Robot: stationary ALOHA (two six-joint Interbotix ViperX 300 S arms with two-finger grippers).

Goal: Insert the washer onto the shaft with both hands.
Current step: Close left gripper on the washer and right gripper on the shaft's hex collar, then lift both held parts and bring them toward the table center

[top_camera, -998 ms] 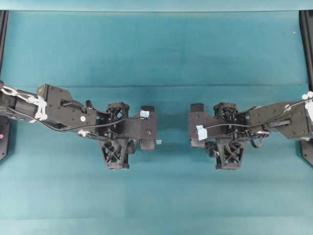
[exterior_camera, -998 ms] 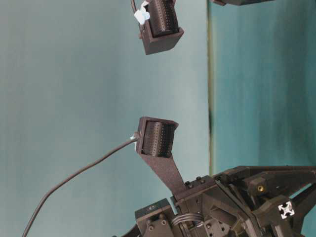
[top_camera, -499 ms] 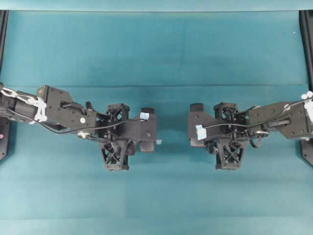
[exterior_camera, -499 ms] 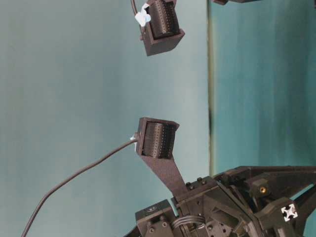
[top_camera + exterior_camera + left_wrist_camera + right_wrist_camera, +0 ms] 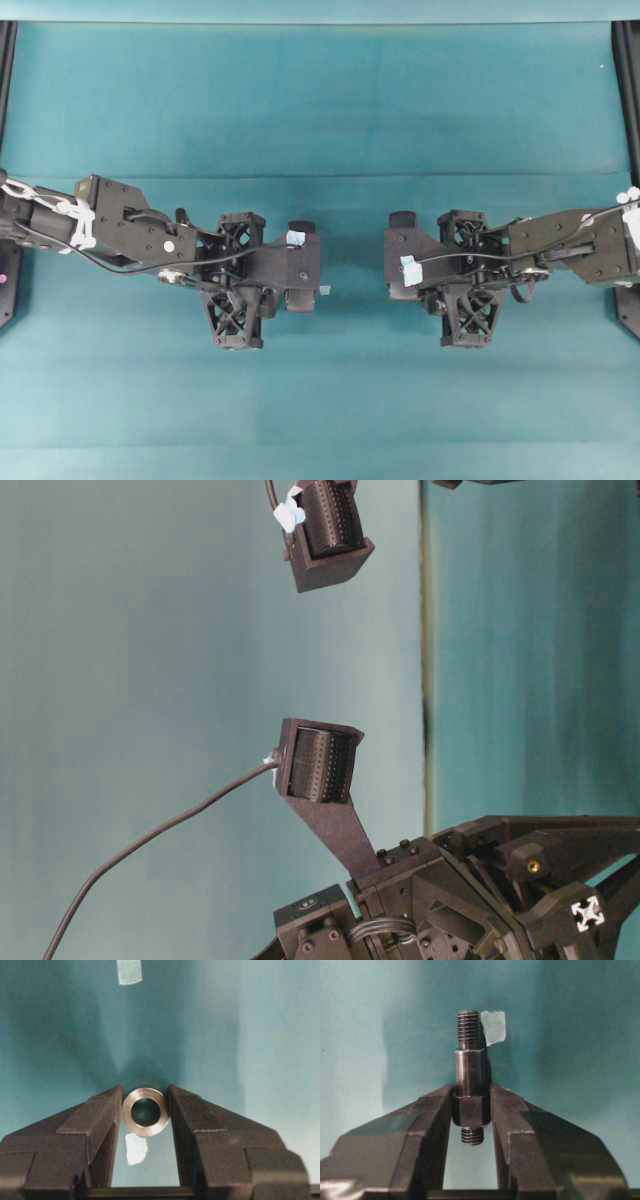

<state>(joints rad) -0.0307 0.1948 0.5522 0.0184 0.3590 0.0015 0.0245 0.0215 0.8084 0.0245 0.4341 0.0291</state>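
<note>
In the left wrist view the washer (image 5: 145, 1111), a thick silvery ring with a dark hole, sits edge-on between my left gripper's (image 5: 145, 1091) fingertips, touching both pads, its hole facing the camera. My right gripper (image 5: 471, 1087) is shut on the hex collar of the shaft (image 5: 470, 1070), a dark stepped rod. One threaded end points away from the jaws, the other sits inside them. From overhead the left gripper (image 5: 300, 265) and right gripper (image 5: 402, 257) face each other across a gap, both pointing down; washer and shaft are hidden there.
A teal cloth (image 5: 320, 110) covers the table. Pale tape scraps lie on it below the grippers (image 5: 129, 971) (image 5: 136, 1149) (image 5: 493, 1027). Black frame rails stand at the left edge (image 5: 8, 60) and the right edge (image 5: 628, 70).
The left arm has barely moved in the overhead view. The right arm has barely moved. Neither grip visibly changes.
</note>
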